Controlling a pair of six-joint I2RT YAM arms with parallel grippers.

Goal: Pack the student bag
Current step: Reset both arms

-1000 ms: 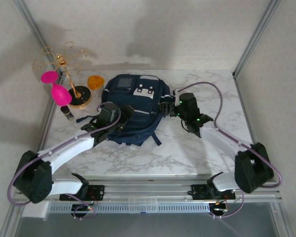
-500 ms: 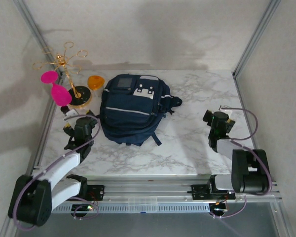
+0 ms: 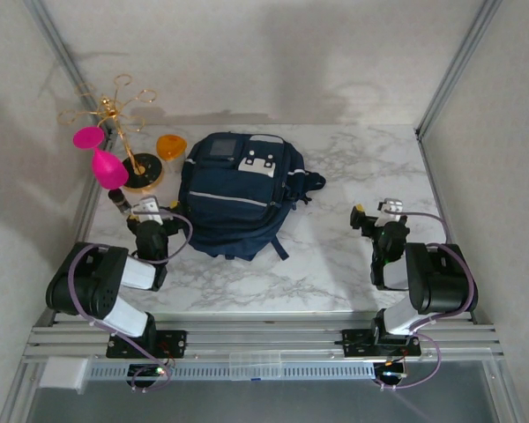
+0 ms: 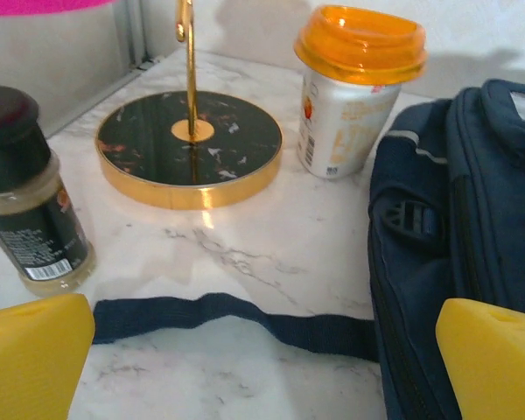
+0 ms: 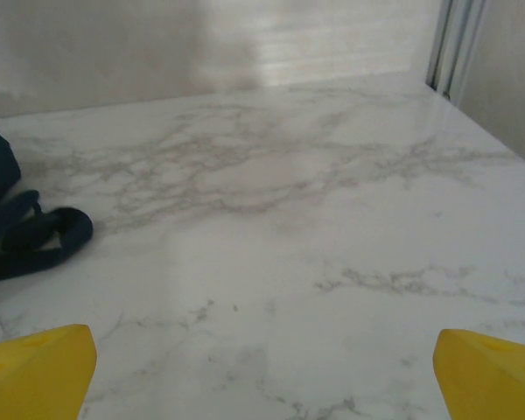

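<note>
- We see the student bag [image 3: 234, 194], a large navy-blue fabric backpack with thin pale stripes and a white buckled patch, lying flat, front panel up, in the middle of the white marble table [image 3: 353, 167].
- Its dark straps spill onto the marble. One flat navy strap [image 4: 227, 319] runs across the table in front of the left pincer [image 4: 262, 359], and a looped strap end [image 5: 35, 232] lies at the left of the right wrist view.
- We judge that the bag lies flat so both arms can reach it from either side.
- The left pincer [image 3: 146, 211] stands wide apart and holds nothing, its yellow fingertips [image 4: 31, 350] low over the marble. The bag's side wall [image 4: 472, 227] is just beside its right finger, not touching as far as we can tell.
- The right pincer [image 3: 375, 210] is likewise spread wide and empty. The bag lies well apart to its left, with bare marble between.
- Both arms sit folded close to their bases. We read this as a resting pose, with no grasp in hand.
- Left of the bag stand a small clear spice jar with a black lid [image 4: 26, 192], a gold wire stand on a round black base [image 4: 189, 144], an orange-lidded white cup [image 4: 354, 87] and one pink plastic goblet [image 3: 101, 159]. They are grouped near the table's left edge.
- We cannot tell whether the bag's zips are open.
</note>
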